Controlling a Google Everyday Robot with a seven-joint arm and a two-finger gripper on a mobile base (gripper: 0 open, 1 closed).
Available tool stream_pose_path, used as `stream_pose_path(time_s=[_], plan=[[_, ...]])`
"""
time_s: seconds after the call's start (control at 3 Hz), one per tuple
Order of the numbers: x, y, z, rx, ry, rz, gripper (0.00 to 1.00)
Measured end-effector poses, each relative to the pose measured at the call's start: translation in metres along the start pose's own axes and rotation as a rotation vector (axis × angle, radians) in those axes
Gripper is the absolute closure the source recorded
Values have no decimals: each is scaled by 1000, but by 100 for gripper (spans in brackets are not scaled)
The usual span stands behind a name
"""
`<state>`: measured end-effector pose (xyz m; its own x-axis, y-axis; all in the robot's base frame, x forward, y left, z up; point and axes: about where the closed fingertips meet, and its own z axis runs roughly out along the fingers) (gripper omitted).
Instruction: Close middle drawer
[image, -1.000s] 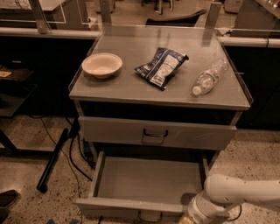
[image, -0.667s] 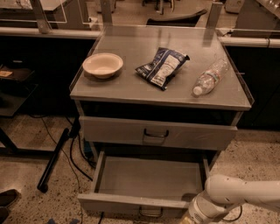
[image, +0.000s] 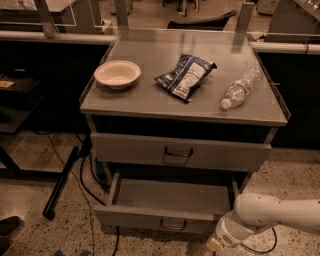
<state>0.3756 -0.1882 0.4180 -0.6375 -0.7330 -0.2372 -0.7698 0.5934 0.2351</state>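
Note:
The middle drawer (image: 150, 216) is a grey metal tray pulled out below the upper drawer front (image: 150, 150). Its inside (image: 170, 196) is bare. A small dark loop handle (image: 173, 225) sits at the centre of its front panel. My white arm (image: 270, 217) comes in from the lower right. My gripper (image: 215, 245) is at the bottom edge of the view, right at the right end of that drawer's front panel. Its tip is just inside the frame edge.
On the cabinet top (image: 150, 100) lie a cream bowl (image: 117, 74), a dark chip bag (image: 185, 76) and a clear plastic bottle (image: 240, 88). Black cables (image: 85, 180) and a dark pole (image: 62, 182) lie on the speckled floor to the left. Dark counters flank the cabinet.
The middle drawer has slid inward a little, showing less of its tray. My arm and gripper have moved forward with its front panel.

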Motion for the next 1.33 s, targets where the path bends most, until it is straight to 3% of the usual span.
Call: stream_pose_path(time_s=[0.67, 1.0, 1.33], plan=[[-35, -49, -8, 106, -64, 33, 100], [-68, -81, -23, 171, -102, 21, 100], [-68, -82, -22, 171, -102, 21, 100]])
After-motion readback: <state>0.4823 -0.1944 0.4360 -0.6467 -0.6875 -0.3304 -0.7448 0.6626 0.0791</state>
